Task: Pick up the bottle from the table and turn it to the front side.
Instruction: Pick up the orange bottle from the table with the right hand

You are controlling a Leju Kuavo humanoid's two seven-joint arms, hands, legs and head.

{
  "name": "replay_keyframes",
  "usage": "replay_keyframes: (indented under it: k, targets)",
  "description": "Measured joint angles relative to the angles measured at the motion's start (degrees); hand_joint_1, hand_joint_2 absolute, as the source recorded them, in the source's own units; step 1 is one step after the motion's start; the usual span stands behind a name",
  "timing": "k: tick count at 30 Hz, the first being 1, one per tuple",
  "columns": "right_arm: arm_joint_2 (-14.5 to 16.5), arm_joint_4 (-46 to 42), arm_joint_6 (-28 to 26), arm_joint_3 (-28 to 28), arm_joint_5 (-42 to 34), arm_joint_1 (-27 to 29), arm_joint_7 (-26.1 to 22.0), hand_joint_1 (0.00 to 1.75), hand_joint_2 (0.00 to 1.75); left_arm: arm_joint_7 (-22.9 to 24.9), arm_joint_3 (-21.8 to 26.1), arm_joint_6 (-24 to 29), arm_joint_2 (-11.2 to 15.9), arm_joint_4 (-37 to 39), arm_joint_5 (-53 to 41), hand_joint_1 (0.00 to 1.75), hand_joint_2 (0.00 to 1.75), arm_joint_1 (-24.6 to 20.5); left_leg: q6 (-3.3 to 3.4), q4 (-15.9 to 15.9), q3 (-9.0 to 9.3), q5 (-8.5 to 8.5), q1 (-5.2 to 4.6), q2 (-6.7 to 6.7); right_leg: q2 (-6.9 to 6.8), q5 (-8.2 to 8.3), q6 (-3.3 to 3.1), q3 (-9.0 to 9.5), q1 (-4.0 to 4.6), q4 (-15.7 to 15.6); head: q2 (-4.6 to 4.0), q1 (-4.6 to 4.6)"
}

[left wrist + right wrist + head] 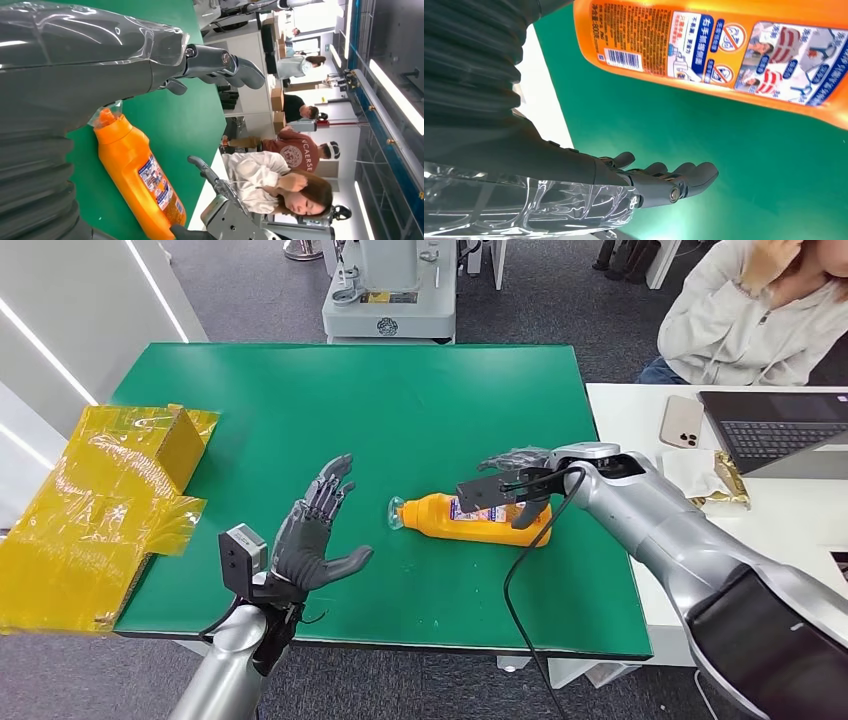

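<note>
1. Head view: I see one orange bottle point(470, 519) lying on its side on the green surface point(400, 400), cap toward my left robot hand point(315, 540). My right robot hand point(515, 485) is over the bottle's thick end, fingers apart and curved, and I judge that it holds nothing yet. My left robot hand is open, palm facing inward, well apart from the cap. I count two robot hands, one bottle, one yellow wrapped box point(100, 510) at the surface's left edge, one person point(750, 310) sitting at the white desk point(640, 430) with one laptop point(775, 430) and one phone point(683, 421).

2. Left wrist view: the bottle lies flat with its label point(160, 185) facing up. My left fingers point(220, 65) are spread and empty. Risk: the bottle is round-edged and lying down, so if I push it before I close, it may roll or slide toward the edge.

3. Right wrist view: the label side with one barcode point(623, 59) is close to my right fingers point(669, 180), which are open with a gap to the bottle. Risk: a grip on the smooth body may slip when I turn it, and the cable near my wrist could catch.
</note>
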Motion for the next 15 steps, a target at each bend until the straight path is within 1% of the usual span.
replay_keyframes:
  k: [7,15]
  targets:
    - [-1.09,0.19,-0.83,1.63,-0.78,0.35,0.09,0.0,1.75,0.02,0.0,0.16,0.01,0.0,0.18,0.0,1.75,0.02,0.0,0.0,-0.01,0.0,-0.01,0.0,0.0,0.0,0.0,0.0,0.0,0.0,0.0,0.01]
    - [-3.64,-0.28,-3.96,3.17,-0.71,2.77,-0.27,0.0,1.75,0.0,0.0,0.35,0.39,0.0,0.09,0.0,1.75,0.71,0.0,0.01,-0.02,0.0,-0.01,-0.01,-0.01,0.0,0.0,0.01,-0.01,-0.01,0.0,0.01]
